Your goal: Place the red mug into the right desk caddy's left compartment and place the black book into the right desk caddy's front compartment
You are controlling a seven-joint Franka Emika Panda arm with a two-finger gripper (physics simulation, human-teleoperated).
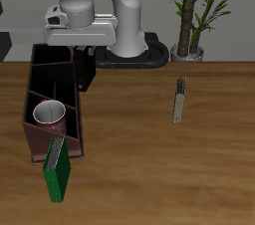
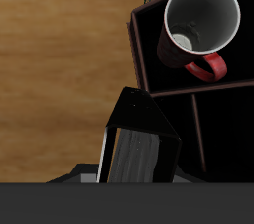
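Where the black book is: black book (image 2: pixel 139 144) hangs under the gripper (image 1: pixel 85 70), off the table, over the back part of the desk caddy (image 1: pixel 76 129).
Fingers: hidden behind the book in both views; judged closed on the book, since it is in the air right under the hand.
Clock frame: exterior view, 12 o'clock toward the table's back, 6 o'clock toward its front edge.
Caddy axis: long side runs roughly 12 to 6, slightly splayed toward 5.
Red mug: red mug (image 1: pixel 48 112) stands upright inside a caddy section, mouth up; that half of the task looks done.
Mug from gripper: about 7 o'clock, near but apart, with a divider between.
Book axis: long edge near vertical, pale page edge toward the wrist camera, lower end pointing down at the caddy's right side wall.
Key relation: book sits over the caddy's 1 o'clock corner; the other sections lie toward 6 to 7 o'clock of it, along the long axis.
Target section: which section counts as the front one, cannot tell from these views.
Next move, judged: line the book's thin side up with the slot walls, then lower.
Risk: lower corner catching a divider, or a nudge to the mug handle.
Other: green book (image 1: pixel 57 176) stands upright at the caddy's 6 o'clock end.
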